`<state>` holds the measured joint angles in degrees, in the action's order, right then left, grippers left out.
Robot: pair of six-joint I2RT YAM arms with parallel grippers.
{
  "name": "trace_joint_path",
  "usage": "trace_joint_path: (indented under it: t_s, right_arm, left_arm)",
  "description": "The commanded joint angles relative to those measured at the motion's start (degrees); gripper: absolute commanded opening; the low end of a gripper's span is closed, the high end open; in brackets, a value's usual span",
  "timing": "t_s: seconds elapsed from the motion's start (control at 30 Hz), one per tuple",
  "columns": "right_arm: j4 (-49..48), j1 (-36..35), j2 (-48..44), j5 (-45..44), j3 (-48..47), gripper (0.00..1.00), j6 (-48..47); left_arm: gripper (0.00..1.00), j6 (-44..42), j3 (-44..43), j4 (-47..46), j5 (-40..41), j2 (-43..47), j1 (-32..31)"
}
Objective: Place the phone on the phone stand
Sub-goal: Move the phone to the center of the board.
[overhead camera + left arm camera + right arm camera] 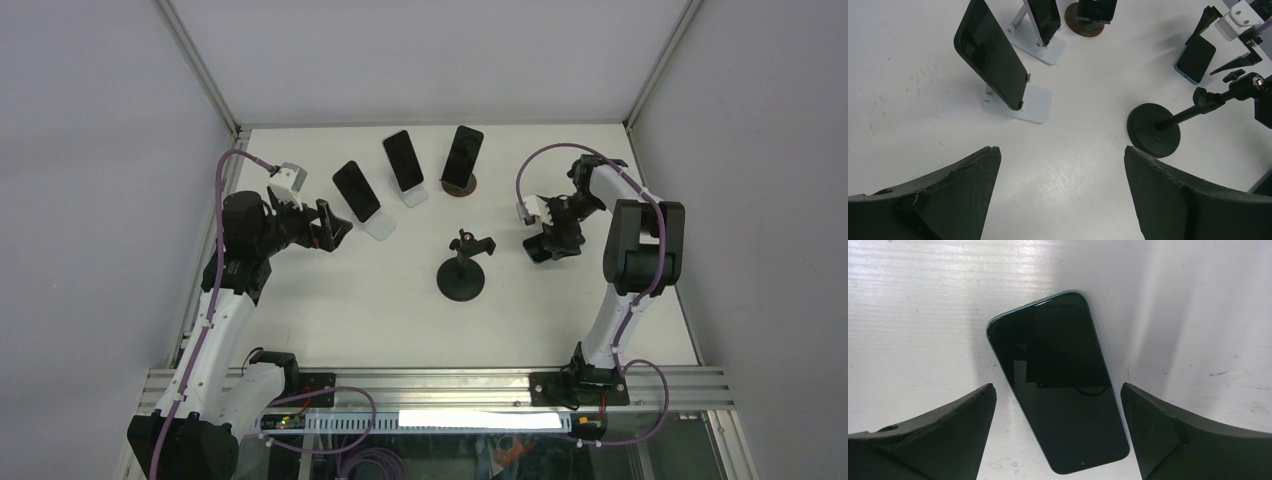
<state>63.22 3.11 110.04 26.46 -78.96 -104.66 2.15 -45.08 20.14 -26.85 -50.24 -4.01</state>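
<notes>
A dark phone (1060,385) with a teal edge lies flat on the white table, screen up. My right gripper (1057,386) hovers over it, open, one finger on either side of its lower half and neither touching it. From above, only the phone's corner (537,252) peeks out under that gripper (558,236). The empty black phone stand (462,272) has a round base and a thin post, and stands mid-table just left of the phone. My left gripper (325,226) is open over bare table at the left, holding nothing. Its wrist view shows the stand (1154,129) and the phone (1196,58) at the right.
Three other dark phones lean on stands at the back: one on a white stand (356,190), a second on a white stand (404,160), and a third on a brown round base (463,156). The nearest of them (993,55) stands just ahead of my left gripper.
</notes>
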Motion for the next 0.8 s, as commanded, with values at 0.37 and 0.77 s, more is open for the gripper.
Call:
trace_joint_path:
  t_s: [0.37,0.77]
  right_arm:
    - [-1.35,-2.24,2.58,-6.04,-0.92,0.99,-3.58]
    - [-5.65,-2.89,1.36,-9.58,4.44,0.90,-6.72]
  left_arm:
    - [0.98,0.22,0.17,-1.83,-1.41,0.14,0.67]
    - [0.99,0.87,0.08,-1.93,-1.81,-0.59,0.63]
